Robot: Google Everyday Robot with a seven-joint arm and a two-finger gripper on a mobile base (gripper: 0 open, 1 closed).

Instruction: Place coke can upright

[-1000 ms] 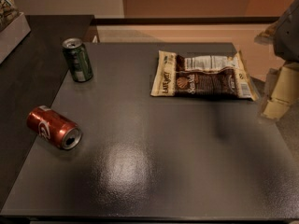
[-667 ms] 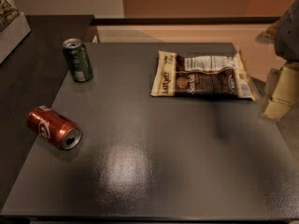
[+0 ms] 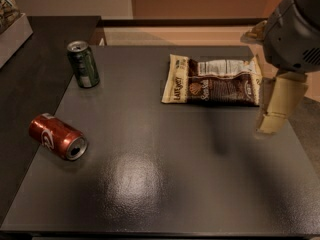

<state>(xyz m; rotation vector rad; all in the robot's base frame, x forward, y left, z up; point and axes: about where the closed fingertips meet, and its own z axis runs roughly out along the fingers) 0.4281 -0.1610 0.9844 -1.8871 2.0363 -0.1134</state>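
Only our gripper has shifted since the earlier frame: it hangs beside the snack bag (image 3: 212,79), and we cannot tell whether it is open or closed. The coke can (image 3: 57,136) lies on its side well apart to the gripper's left, near the table (image 3: 165,184) edge. We judge that a glancing touch could roll it off.
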